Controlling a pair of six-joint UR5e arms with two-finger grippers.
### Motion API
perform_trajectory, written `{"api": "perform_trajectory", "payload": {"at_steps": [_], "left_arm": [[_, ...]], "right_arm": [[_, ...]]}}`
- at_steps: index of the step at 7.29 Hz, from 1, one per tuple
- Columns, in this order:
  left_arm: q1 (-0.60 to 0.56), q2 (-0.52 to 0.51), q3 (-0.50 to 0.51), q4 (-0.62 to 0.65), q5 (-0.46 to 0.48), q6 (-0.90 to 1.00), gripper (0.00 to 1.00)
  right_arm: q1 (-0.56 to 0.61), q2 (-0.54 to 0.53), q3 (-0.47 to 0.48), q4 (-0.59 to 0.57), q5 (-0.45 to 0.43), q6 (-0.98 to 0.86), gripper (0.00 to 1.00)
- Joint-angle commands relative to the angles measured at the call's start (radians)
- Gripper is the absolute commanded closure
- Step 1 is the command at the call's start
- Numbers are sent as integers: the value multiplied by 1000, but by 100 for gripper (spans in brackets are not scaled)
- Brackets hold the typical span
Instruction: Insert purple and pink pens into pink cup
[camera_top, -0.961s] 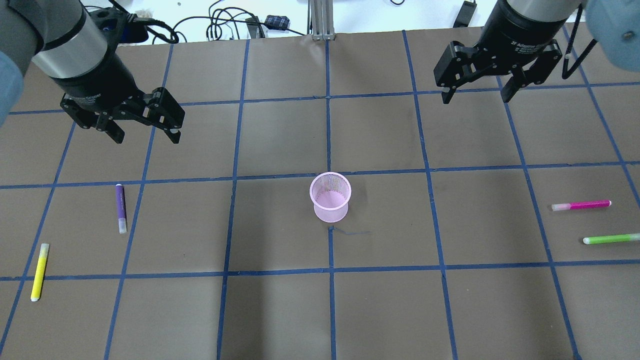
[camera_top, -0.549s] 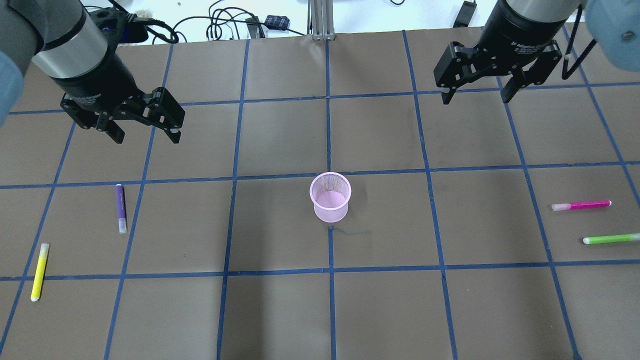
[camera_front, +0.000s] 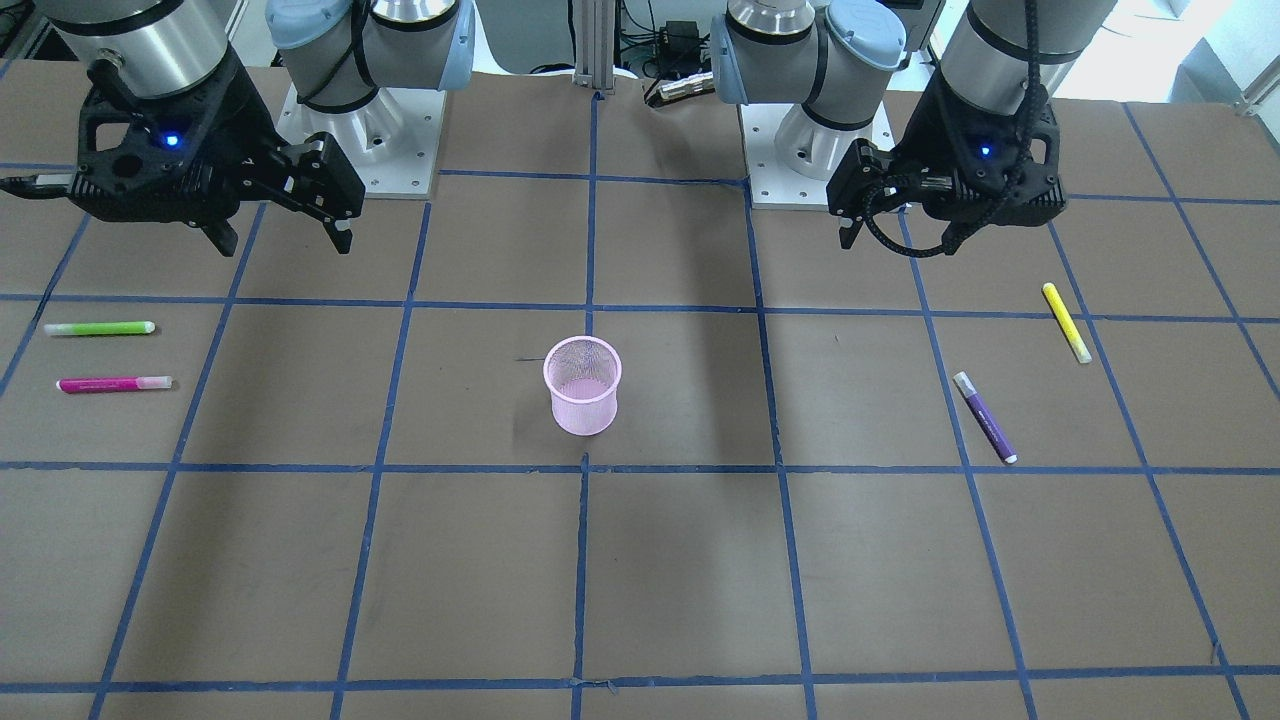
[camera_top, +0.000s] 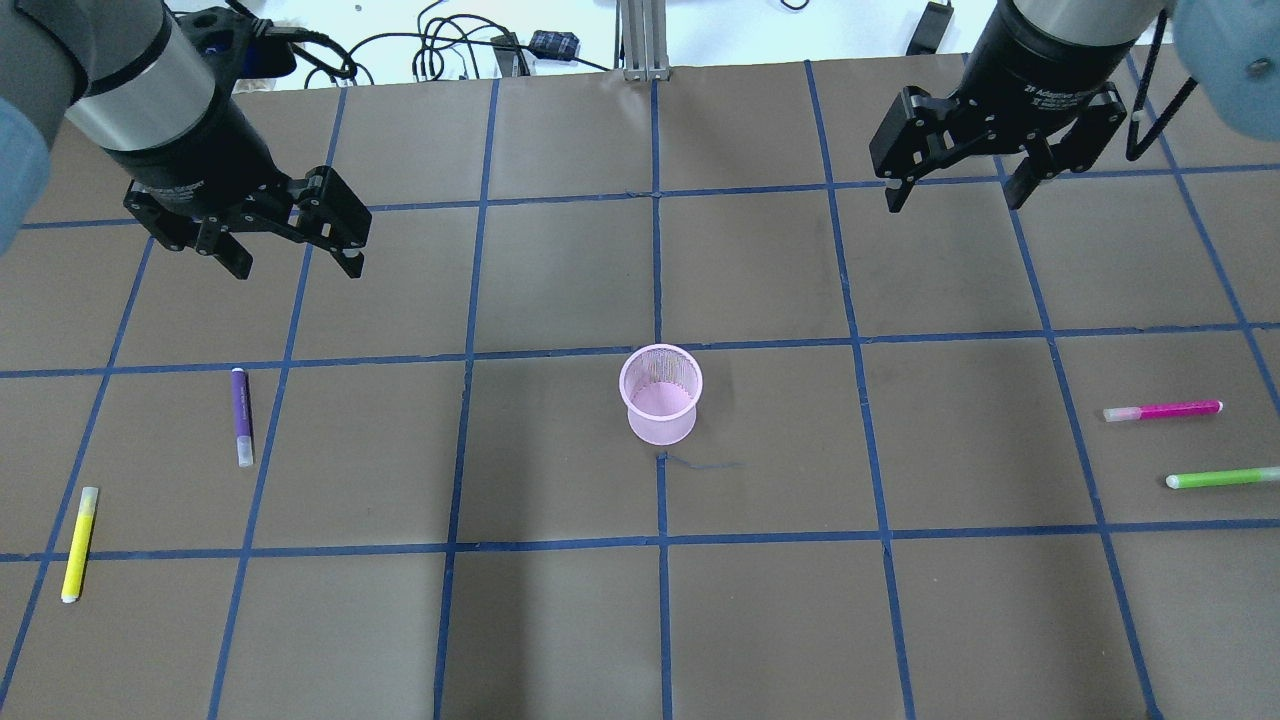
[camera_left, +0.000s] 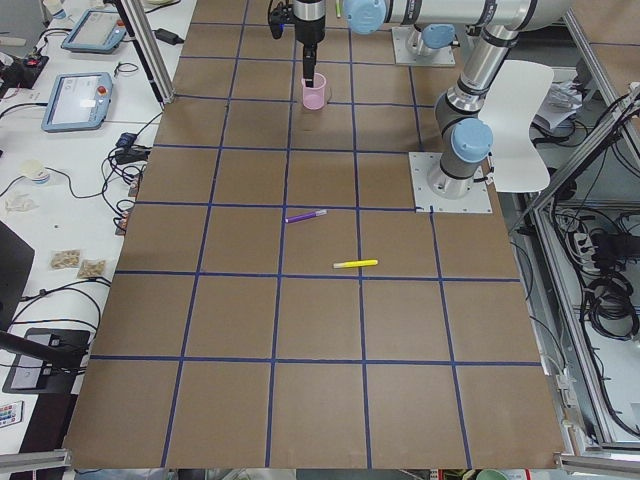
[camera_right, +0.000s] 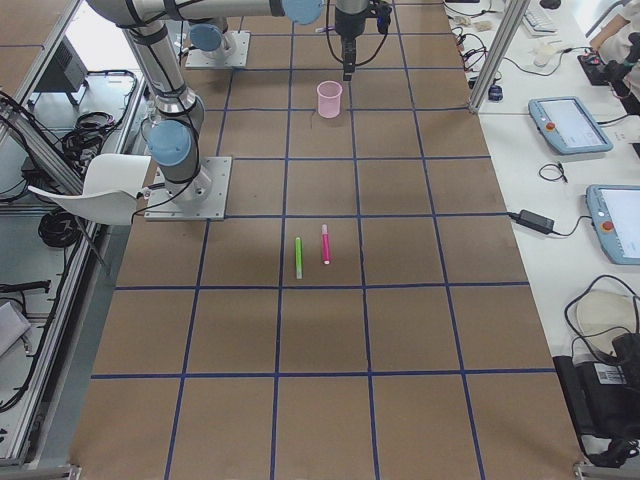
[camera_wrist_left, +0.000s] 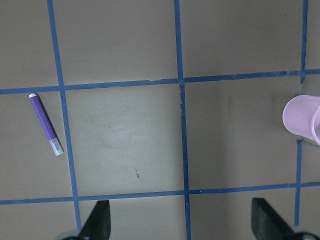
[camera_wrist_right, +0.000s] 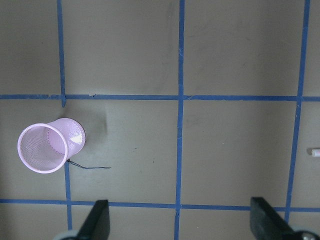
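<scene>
Front-facing: pink cup (camera_front: 583, 410) upright mid-counter (camera_front: 680, 580), on a tape-grid line. Purple pen (camera_front: 985, 418) lies flat on the robot's left side, yellow pen (camera_front: 1066, 322) near it, closer to the robot. Pink pen (camera_front: 113, 384) lies flat on the robot's right side, green pen (camera_front: 98, 328) just beside it and parallel. Both task pens are well apart from the cup. Right jaws are apart and hang above the counter, holding nothing. Left jaws are partly hidden by their own body here.

Overhead: same layout. Left jaws apart, above the counter on the far side of the purple pen (camera_top: 241, 415), not touching it. Right jaws apart, well away from the pink pen (camera_top: 1165, 410). Cup (camera_top: 660, 420) sits between the two sides.

Exterior left: purple pen (camera_left: 305, 215) and yellow pen (camera_left: 355, 264) near the middle of the view, cup (camera_left: 315, 95) far up the counter. Can't judge the jaws from here.

Exterior right: pink pen (camera_right: 325, 243) and green pen (camera_right: 298, 257) side by side, cup (camera_right: 330, 98) farther along.

Left wrist: jaw tips wide apart at the bottom edge, bare counter between them. Purple pen (camera_wrist_left: 46, 123) at left, cup (camera_wrist_left: 301, 119) cut off at the right edge.

Right wrist: jaw tips wide apart, nothing between. Cup (camera_wrist_right: 70, 135) at left, mouth towards the camera. A pale pen tip pokes in at the right edge; can't tell which pen.
</scene>
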Motion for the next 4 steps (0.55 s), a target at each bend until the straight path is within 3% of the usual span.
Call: {"api": "perform_trajectory", "payload": {"at_steps": [1,4], "left_arm": [[51,-18,-2,19,1,-11,0],[203,-54,-4,40,-1,-11,0]], "right_arm": [[-32,5,3,3,-25,-168,0],[-271,12,12,34,-68,-669,2]]}}
